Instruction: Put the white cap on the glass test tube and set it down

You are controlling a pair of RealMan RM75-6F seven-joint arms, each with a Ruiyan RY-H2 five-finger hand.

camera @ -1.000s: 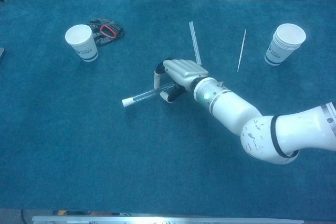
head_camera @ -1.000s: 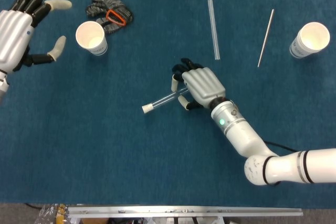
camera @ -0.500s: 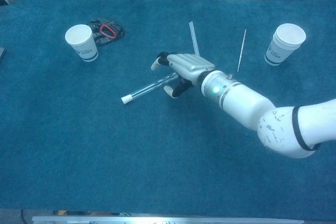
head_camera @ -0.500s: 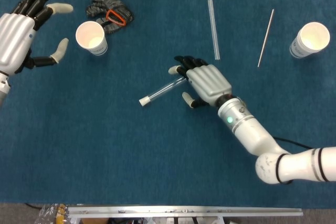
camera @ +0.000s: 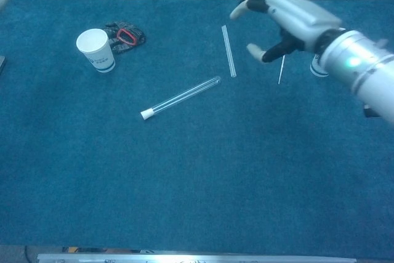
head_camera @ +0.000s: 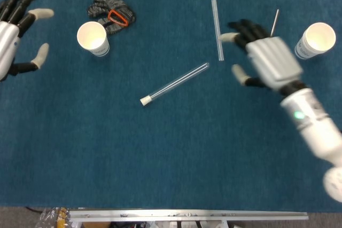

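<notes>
Mid-table, glass test tube (head_camera: 175, 83) lies flat on the table (head_camera: 160, 158), white cap (head_camera: 144, 100) fitted, nothing touching it. Right hand (head_camera: 264, 60) lifted beyond it, fingers spread, empty. Left hand (head_camera: 13, 25) spread, empty, at far-left edge.

One capped test tube (head_camera: 174, 83), two paper cups (head_camera: 93, 38) (head_camera: 316, 40), one clear straw (head_camera: 217, 29), one thin stick (head_camera: 275, 20), one dark bundle (head_camera: 111, 11), and two robot hands (head_camera: 12, 28) (head_camera: 264, 60) over the bench (head_camera: 160, 153)

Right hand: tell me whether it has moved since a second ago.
Yes. The right hand has left the test tube and swung right, toward the right-side paper cup. It is open and holds nothing.
</notes>
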